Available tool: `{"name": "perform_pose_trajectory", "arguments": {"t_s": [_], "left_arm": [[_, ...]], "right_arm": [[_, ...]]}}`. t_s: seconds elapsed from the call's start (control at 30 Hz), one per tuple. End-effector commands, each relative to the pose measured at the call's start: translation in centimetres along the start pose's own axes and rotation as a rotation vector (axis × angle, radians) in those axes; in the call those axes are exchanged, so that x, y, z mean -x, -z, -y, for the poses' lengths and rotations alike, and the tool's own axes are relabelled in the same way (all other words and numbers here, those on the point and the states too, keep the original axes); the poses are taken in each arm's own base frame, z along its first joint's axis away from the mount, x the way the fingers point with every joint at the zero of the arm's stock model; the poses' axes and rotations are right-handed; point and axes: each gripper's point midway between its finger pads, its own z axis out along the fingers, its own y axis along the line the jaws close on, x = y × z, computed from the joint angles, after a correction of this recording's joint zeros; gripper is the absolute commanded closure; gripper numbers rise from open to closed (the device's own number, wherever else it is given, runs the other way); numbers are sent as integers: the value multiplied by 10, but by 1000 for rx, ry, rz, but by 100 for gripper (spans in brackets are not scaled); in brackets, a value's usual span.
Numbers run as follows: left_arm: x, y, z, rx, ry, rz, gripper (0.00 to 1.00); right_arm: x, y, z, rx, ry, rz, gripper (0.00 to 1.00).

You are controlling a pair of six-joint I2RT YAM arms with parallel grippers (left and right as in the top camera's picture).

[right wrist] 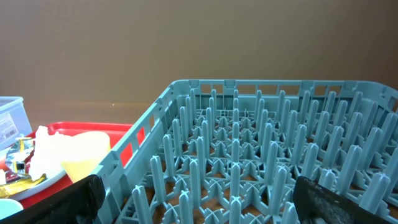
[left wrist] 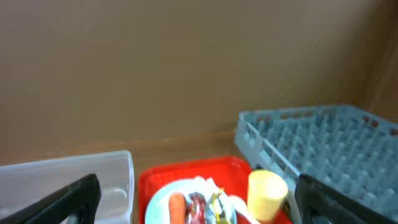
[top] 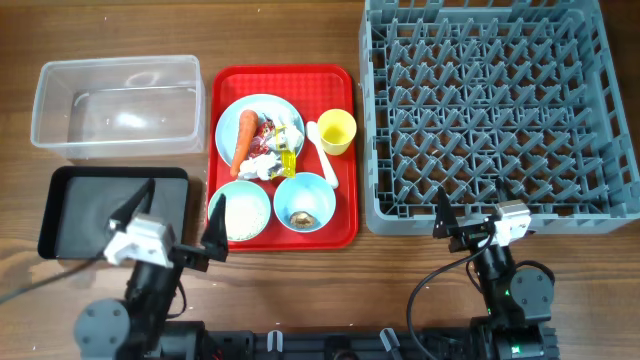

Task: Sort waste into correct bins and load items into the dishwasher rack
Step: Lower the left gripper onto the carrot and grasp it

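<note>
Carrot (top: 246, 135) on blue plate (top: 231, 108), rice (top: 243, 212) in green bowl (top: 265, 204), left gripper (left wrist: 198, 186) and right gripper (right wrist: 196, 186) spread, empty

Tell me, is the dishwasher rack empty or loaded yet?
Empty. The dishwasher rack shows only bare pegs; the yellow cup and light blue plate sit on the red tray.

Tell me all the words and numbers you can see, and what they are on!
No text here can be read.
Label on the tub: small print, too blurred to read.
Wrappers on the plate: any print is too small to read.
</note>
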Motion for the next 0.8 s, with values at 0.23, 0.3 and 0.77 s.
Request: {"name": "perform_pose_trajectory", "arguments": {"t_s": [0.23, 0.3, 0.77], "left_arm": [[-7, -81, 20, -163, 242, -724, 0], [-28, -98, 24, -179, 278, -827, 0], [-170, -160, -4, -73, 328, -1193, 44]], "right_arm": [[0, 0, 2, -9, -14, 3, 0], [0, 0, 2, -9, -14, 3, 0], [0, 0, 2, -9, -14, 3, 0]]}}
